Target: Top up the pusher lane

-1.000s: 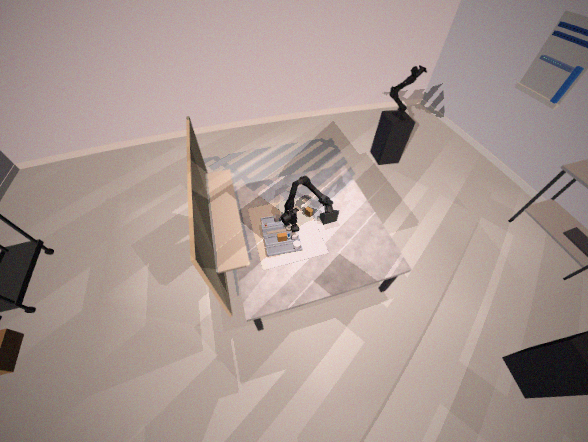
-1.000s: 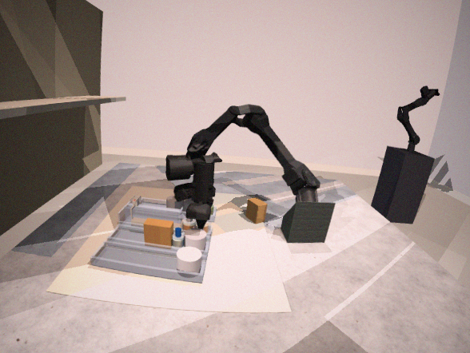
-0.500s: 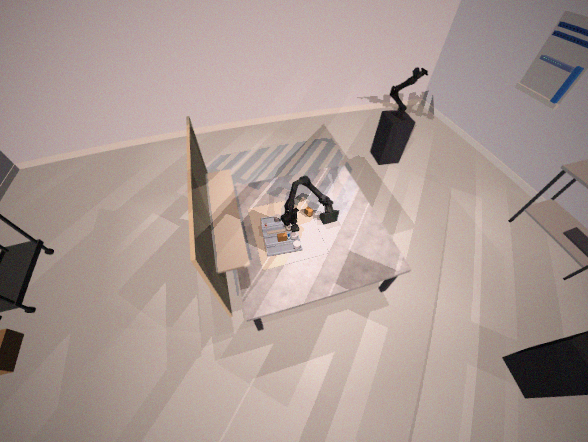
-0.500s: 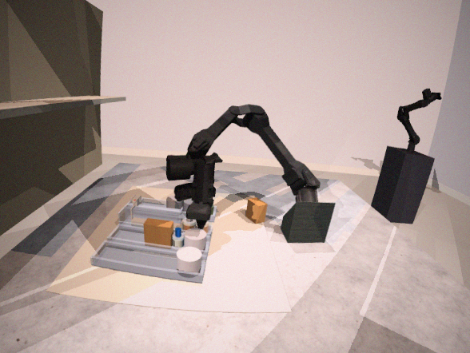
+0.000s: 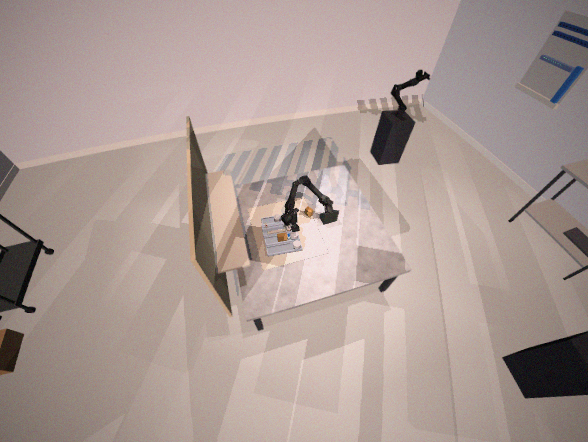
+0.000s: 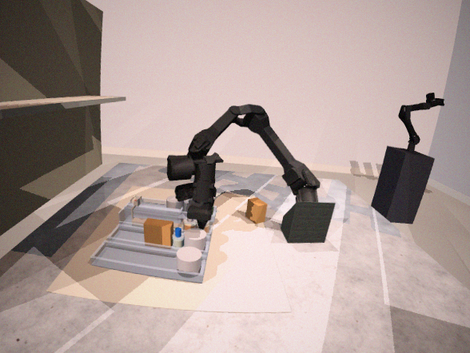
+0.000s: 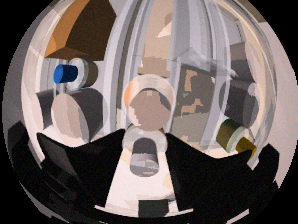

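Note:
My gripper (image 7: 145, 135) (image 6: 203, 227) points down at the front end of the sprung lane. It is shut on a jar (image 7: 145, 161) with a greyish round lid, seen between the fingers in the wrist view. The jar in the lane (image 7: 149, 109) (image 6: 188, 224) has a pale round lid and an orange-and-white side. It stands directly behind the held jar, and the two look very close or touching. The grey lane tray (image 6: 133, 261) (image 5: 280, 249) lies under them. The pusher plate, the front stop and the base of the held jar cannot be made out.
Beside the lane stand an orange box (image 6: 158, 232) (image 7: 95, 30), a blue-capped bottle (image 6: 178, 240) (image 7: 86, 74) and pale cylinders (image 6: 189, 259) (image 6: 195, 239). On the other side are a yellow-capped bottle (image 7: 231, 134) and dark cylinders. Another orange box (image 6: 256, 210) (image 5: 309, 211) stands near the arm base.

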Available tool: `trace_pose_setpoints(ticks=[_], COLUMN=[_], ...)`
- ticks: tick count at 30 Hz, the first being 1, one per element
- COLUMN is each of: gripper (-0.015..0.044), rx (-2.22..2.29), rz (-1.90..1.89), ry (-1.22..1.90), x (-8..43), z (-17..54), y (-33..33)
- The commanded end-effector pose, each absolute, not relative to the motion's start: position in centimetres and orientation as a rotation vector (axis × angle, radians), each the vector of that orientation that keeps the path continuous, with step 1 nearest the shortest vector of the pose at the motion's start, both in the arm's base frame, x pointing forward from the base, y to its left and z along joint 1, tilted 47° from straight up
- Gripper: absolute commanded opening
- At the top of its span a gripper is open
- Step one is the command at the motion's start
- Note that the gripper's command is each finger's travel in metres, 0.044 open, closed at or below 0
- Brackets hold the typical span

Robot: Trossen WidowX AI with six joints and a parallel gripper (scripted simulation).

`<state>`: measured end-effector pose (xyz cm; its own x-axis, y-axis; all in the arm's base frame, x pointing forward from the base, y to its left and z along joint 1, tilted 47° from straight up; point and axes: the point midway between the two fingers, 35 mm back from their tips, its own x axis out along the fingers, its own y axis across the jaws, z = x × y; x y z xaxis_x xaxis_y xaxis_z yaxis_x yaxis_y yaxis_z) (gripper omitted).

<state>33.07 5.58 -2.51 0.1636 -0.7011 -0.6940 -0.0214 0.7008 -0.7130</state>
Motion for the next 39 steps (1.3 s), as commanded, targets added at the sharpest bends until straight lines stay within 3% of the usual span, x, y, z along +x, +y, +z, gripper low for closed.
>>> trace_pose_setpoints(ticks=[1,39], gripper=[0.0000,0.0000], rx=[-0.669,-0.669], rz=[-0.549,-0.549], ry=[1.322,1.323], x=[33.19,32.48], z=[-2.36,-2.59], y=[5.38,5.48])
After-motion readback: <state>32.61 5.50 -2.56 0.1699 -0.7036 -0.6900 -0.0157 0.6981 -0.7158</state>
